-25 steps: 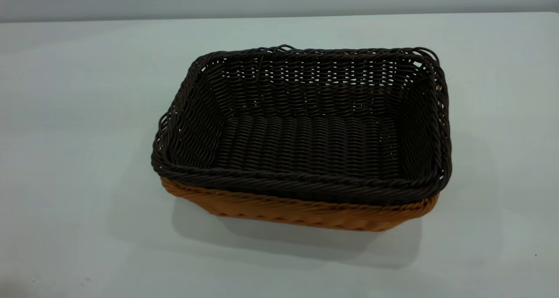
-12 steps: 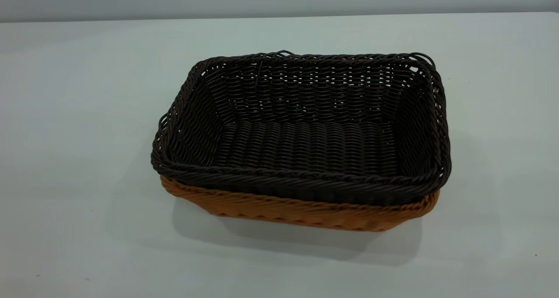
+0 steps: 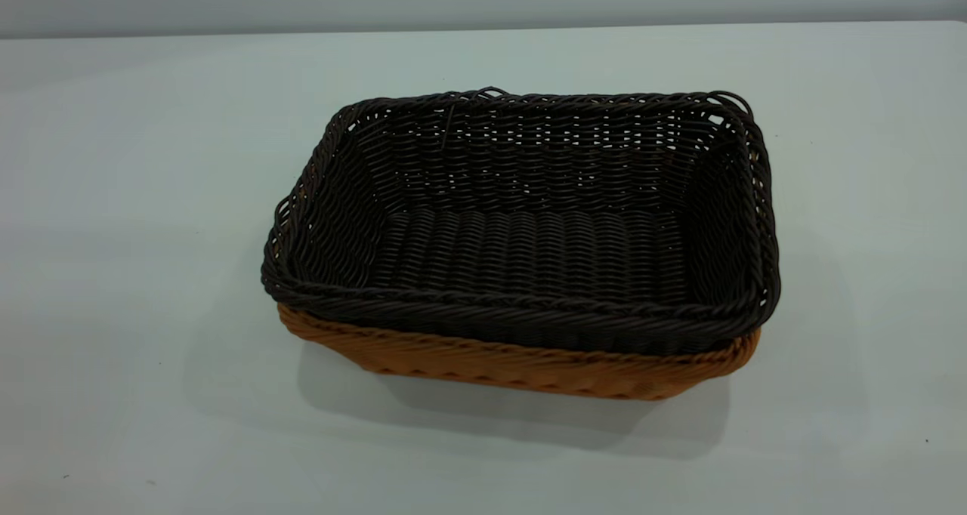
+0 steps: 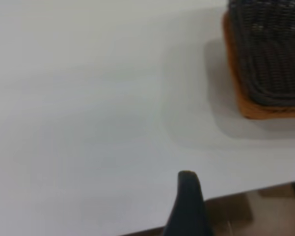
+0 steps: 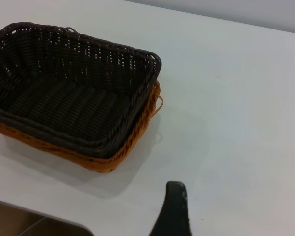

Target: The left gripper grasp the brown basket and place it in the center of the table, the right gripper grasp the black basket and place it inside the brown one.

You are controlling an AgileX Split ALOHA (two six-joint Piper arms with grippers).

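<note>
While the black basket (image 3: 529, 228) sits nested inside the brown basket (image 3: 521, 368) near the centre of the table (image 3: 136, 198), both grippers are withdrawn; whether the left gripper (image 4: 187, 206) or right gripper (image 5: 173, 211) is spread cannot be told. Risk: the looped rim at 1 o'clock could snag a returning gripper.

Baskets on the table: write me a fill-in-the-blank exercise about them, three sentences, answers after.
1. The black basket sits ____ the brown basket.
2. The nested baskets rest on the white ____.
3. In the exterior view, the number of grippers touching the baskets is ____.

Answers: inside; table; zero
</note>
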